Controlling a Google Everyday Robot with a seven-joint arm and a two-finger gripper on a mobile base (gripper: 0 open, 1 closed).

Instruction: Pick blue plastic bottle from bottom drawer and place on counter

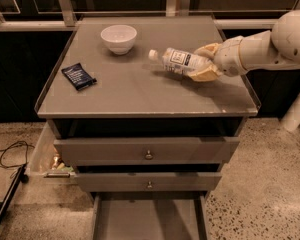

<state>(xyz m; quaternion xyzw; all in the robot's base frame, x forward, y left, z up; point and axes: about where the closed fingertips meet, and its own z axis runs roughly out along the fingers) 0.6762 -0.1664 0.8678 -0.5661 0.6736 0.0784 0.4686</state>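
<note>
The blue plastic bottle (176, 60) is clear with a white cap and a pale label. It lies tilted, cap to the left, just above the right part of the counter (140, 91). My gripper (202, 64) reaches in from the right and is shut on the bottle's base end, its tan fingers (204, 74) wrapped around it. The bottom drawer (147, 219) is pulled open at the bottom of the view and its flat grey inside holds nothing.
A white bowl (118, 38) stands at the counter's back left. A dark blue snack packet (78, 76) lies at the left. Two knobbed drawers (148, 154) sit slightly open below the top. A side bin (45, 161) and a cable lie on the floor at the left.
</note>
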